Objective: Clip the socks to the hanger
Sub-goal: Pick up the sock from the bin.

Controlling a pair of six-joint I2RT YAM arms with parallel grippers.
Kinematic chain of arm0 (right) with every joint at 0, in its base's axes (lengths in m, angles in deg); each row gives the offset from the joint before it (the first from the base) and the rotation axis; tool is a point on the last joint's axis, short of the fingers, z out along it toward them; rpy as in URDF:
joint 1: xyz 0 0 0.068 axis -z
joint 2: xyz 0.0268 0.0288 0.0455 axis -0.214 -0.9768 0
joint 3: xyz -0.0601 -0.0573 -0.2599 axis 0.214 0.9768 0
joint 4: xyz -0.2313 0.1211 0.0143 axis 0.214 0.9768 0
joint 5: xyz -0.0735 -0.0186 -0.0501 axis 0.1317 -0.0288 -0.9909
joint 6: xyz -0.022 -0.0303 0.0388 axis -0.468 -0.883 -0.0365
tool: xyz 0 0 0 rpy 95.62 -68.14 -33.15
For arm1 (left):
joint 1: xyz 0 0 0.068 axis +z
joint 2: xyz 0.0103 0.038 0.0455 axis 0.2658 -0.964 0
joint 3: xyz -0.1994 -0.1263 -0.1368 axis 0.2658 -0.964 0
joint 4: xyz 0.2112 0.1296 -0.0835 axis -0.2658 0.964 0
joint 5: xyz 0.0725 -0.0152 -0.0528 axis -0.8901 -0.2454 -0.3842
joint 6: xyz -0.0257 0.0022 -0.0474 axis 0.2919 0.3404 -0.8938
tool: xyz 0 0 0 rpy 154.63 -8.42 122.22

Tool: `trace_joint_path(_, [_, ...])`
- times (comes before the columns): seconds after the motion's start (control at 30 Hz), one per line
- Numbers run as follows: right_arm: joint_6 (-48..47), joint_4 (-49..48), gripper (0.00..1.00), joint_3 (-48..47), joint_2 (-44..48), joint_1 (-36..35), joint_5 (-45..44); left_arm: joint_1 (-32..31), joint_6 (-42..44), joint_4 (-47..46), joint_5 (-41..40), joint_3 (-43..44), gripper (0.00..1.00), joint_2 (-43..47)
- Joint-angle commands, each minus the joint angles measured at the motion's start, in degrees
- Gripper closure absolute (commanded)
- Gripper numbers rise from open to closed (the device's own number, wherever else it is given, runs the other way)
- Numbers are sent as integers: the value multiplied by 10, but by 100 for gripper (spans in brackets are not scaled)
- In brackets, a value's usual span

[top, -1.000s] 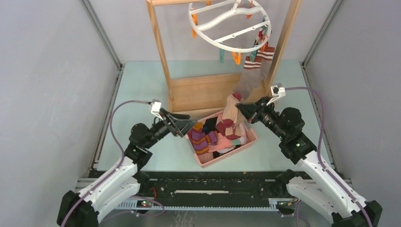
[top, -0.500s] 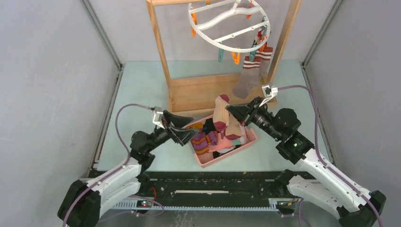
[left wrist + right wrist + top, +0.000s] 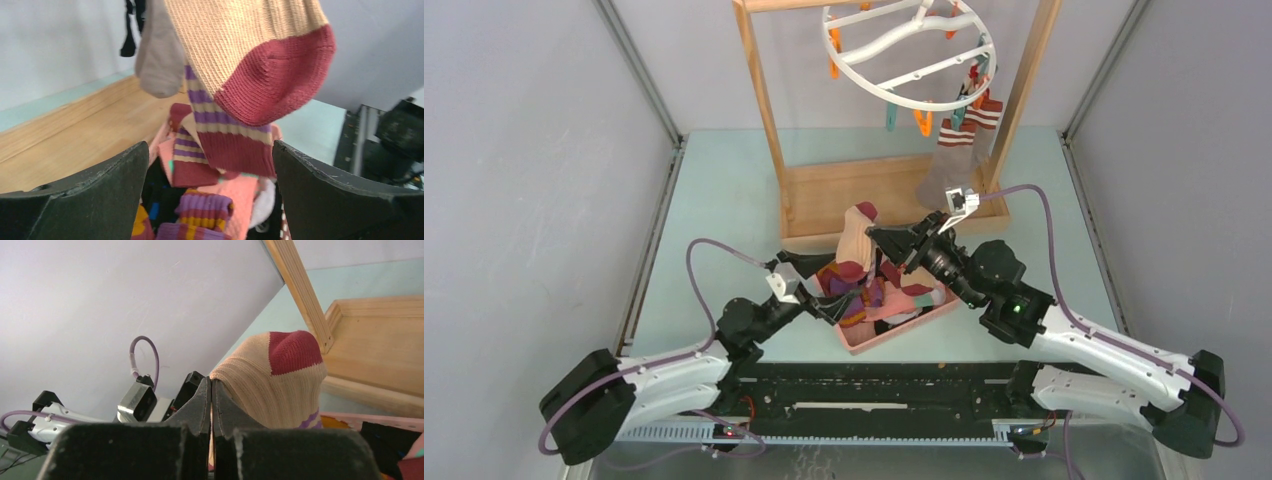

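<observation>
My right gripper (image 3: 873, 233) (image 3: 211, 383) is shut on a tan sock with a maroon toe (image 3: 856, 236) (image 3: 280, 372), holding it up over the pink basket (image 3: 896, 334). Its striped cuff hangs down between the wide-open fingers of my left gripper (image 3: 834, 290) (image 3: 210, 148), which touch nothing. More socks (image 3: 867, 297) lie piled in the basket, one of them purple-orange striped (image 3: 204, 206). The white ring hanger (image 3: 914, 103) hangs at the top, with orange and teal clips. A maroon-white striped sock (image 3: 955, 150) dangles from its right side.
The wooden rack frame (image 3: 854, 195) stands just behind the basket, with its posts rising on either side of the hanger. Grey walls close in the table on the left and right.
The right gripper carried the tan sock leftward and nearer. The left arm dropped low and slid right under the sock, its jaws widening.
</observation>
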Motion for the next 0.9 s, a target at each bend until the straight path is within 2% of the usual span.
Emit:
trace_joint_path(0.0, [-5, -58, 100, -39, -18, -27, -70, -5, 45, -98, -75, 5, 4, -38])
trace_joint_path(0.27, [-7, -83, 100, -44, -39, -43, -109, -11, 5, -177, -36, 10, 7, -91])
trace_joint_path(0.53, [-5, -86, 100, -43, -49, -44, -115, -24, -12, -177, -13, 4, 8, -80])
trace_joint_path(0.77, [-9, -89, 100, -44, -48, -44, -121, -34, -19, -177, -7, 16, 9, -105])
trace_joint_path(0.87, [-5, -88, 100, -44, -49, -44, -117, -34, -17, -176, -13, 25, 12, -121])
